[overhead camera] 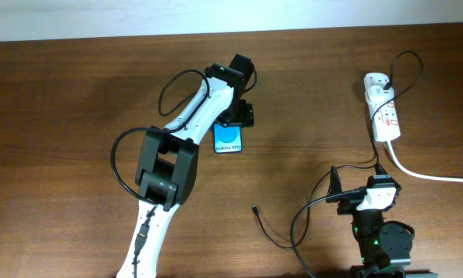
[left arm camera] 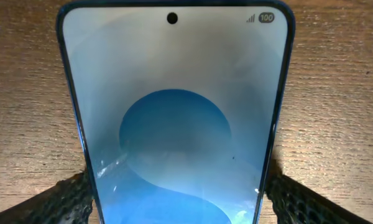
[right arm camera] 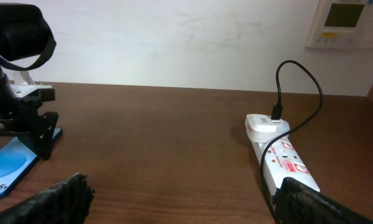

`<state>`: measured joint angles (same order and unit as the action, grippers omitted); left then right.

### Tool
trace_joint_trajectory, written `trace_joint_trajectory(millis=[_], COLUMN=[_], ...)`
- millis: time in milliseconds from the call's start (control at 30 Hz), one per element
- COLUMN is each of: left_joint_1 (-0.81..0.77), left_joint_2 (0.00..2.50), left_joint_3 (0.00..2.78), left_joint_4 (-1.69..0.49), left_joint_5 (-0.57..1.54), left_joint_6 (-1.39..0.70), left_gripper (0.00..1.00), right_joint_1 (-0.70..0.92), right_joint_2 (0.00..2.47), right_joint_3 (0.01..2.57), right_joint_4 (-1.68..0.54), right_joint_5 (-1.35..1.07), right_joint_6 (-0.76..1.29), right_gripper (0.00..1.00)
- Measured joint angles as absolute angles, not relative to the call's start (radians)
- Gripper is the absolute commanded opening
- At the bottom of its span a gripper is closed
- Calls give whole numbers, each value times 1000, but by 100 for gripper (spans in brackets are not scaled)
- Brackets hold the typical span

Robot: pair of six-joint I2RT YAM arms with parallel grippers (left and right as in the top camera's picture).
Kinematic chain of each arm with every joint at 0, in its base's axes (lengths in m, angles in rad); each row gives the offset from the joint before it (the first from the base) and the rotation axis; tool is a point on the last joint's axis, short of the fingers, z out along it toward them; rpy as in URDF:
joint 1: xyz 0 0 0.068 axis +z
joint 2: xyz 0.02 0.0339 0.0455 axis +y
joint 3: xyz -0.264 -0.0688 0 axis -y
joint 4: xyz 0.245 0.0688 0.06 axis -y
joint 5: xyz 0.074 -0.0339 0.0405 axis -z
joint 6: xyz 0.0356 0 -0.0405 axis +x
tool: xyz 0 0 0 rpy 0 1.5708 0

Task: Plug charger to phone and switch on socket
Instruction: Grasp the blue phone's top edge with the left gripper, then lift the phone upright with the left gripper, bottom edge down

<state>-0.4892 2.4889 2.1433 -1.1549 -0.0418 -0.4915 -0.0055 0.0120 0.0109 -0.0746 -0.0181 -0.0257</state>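
Note:
The phone (overhead camera: 228,140) lies flat on the brown table, blue screen up. It fills the left wrist view (left arm camera: 174,124) and shows at the left edge of the right wrist view (right arm camera: 6,168). My left gripper (overhead camera: 235,122) stands over it, and its fingers (left arm camera: 180,208) are still open beside both long edges. The charger's connector tip (overhead camera: 254,207) lies loose on the table, well in front of the phone. Its thin black cable (right arm camera: 311,78) loops up from the black plug in the white socket (overhead camera: 382,112) at the right (right arm camera: 280,155). My right gripper (right arm camera: 186,205) is open and empty, near the socket (overhead camera: 359,185).
The socket's thick white cord (overhead camera: 432,176) runs off to the right edge. A white wall with a wall-mounted control panel (right arm camera: 348,22) stands behind the table's far edge. The left arm (overhead camera: 170,154) stretches diagonally from the front left.

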Motion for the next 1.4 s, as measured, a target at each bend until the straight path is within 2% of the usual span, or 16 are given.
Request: trace_joint_trajectory(millis=[67,100,200,367,433,600,700,800,900,1000,1167,1400], left_joint_1=[-489,-489,-490,-491,-488,-421,-383,-299,-223,-165,-121,-76], left_joint_2=[2483,2480,2477,2476,2480,2512,2511,2512,2512,2512,2512,2512], left_joint_3=[2130,2125,2119,2119,2143,2377,2492,2518,2519,2519,2519,2519], left_joint_4=[-1146,-1143,-1143,-1147,-1211,-1419,-1501,-1563,-1577,-1582,-1582,-1590], left_joint_5=[-41,-42,-42,-44,-43,-48,39,381,755,1030,1290,1433], left_joint_6=[-492,-491,-493,-492,-492,-492,-490,-477,-424,-408,-407,-458], left_gripper=[85,84,70,68,67,68,71,68,69,69,66,66], right_joint_1=[-6,-6,-6,-6,-6,-6,-6,-6,-6,-6,-6,-6], right_joint_2=[12,12,12,12,12,12,12,12,12,12,12,12], right_joint_3=[11,11,11,11,11,11,11,11,11,11,11,11], right_joint_4=[-75,-75,-75,-75,-75,-75,-75,-75,-75,-75,-75,-75], right_joint_5=[-18,-18,-18,-18,-18,-18,-18,-18,-18,-18,-18,-18], right_joint_6=[-26,-26,-26,-26,-26,-26,-26,-26,-26,-27,-27,-26], right_gripper=[98,98,98,98,98,98,98,98,98,98,98,98])
